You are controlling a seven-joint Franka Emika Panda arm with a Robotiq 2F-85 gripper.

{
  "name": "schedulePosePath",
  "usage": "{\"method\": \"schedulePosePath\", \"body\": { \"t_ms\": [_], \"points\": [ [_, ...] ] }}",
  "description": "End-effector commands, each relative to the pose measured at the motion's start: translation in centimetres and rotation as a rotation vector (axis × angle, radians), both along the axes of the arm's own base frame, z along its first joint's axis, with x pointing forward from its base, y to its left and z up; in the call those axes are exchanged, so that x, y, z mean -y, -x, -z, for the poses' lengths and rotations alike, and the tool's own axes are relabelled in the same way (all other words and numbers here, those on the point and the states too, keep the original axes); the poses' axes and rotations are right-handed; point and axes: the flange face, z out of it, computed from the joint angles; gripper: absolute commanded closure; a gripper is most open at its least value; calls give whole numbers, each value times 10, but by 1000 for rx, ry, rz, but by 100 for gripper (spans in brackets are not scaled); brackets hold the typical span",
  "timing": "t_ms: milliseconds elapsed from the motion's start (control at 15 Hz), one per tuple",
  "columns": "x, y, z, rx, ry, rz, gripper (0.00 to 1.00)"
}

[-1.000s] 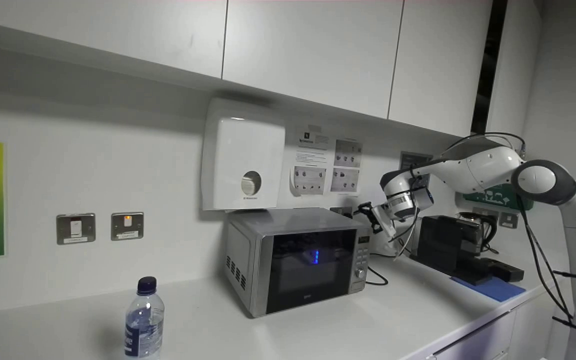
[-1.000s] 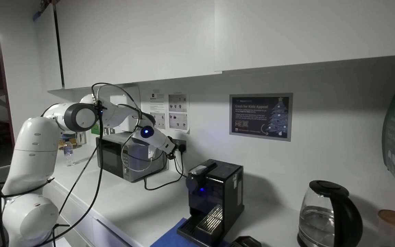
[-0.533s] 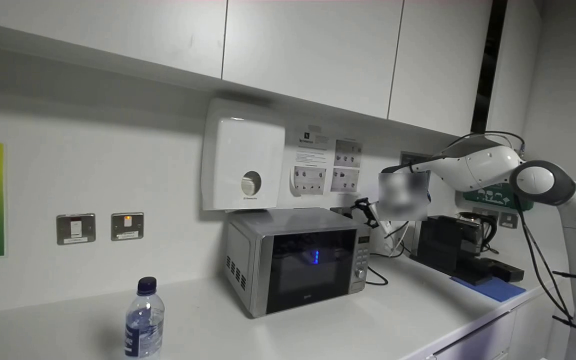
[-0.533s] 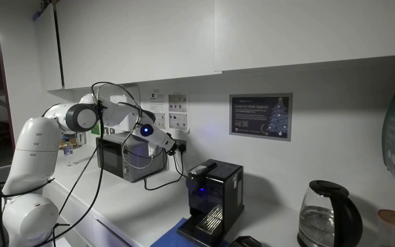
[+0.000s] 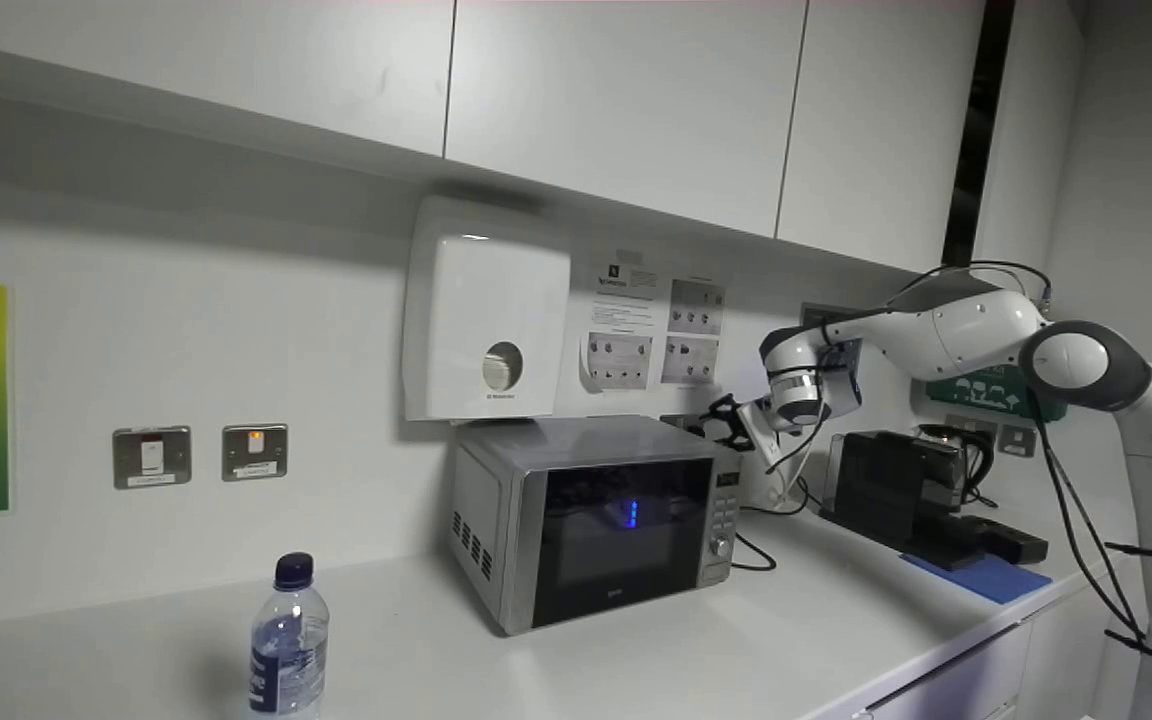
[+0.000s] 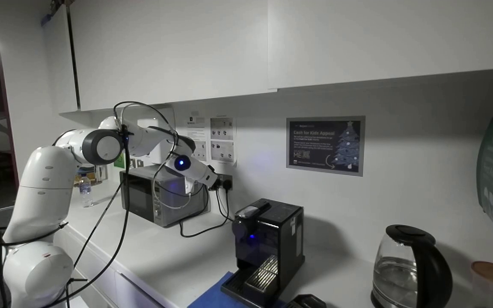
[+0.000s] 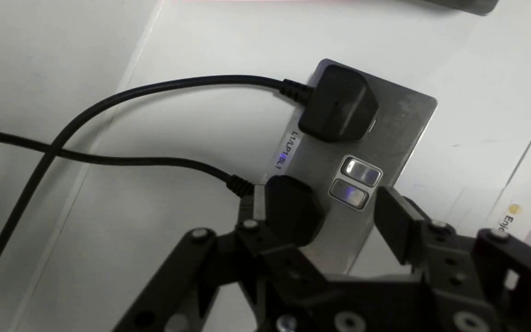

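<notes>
Lining-up step, I judge: claw [image 7: 321, 203] parted, no grip visible, fingers [image 7: 397, 226] flanking the angular black plastic plug [image 7: 295, 207] at the nearer end of the rectangular brushed-metal socket plate [image 7: 401, 110]. Next move calls for centring on that plug.

White cupboards [image 5: 596, 110] above pale counter [image 5: 636, 655]

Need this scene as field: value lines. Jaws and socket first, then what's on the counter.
jaws: apart, at the lower plug in the wrist view; contact unclear
socket plate: lower plug and upper plug both in, two switches between them
microwave: on counter, closed
coffee machine: black, blue mat at its front
kettle: glass, clear liquid inside
bottle: upright, capped
</notes>
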Motion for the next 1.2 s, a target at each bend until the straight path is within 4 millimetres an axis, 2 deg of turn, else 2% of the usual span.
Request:
{"method": "schedulePosePath", "body": {
  "t_ms": [0,267,333,400,467,533,1133],
  "points": [
    [-2,1,-6,22,-5,12,65],
    [-2,4,-5,20,-6,11,95],
    [-1,6,-5,19,-7,11,100],
    [0,8,-4,15,-4,7,100],
    [0,2,3,-1,-12,7,93],
    [0,2,4,-2,-12,7,99],
    [0,2,4,-3,-12,7,99]
  ]
}}
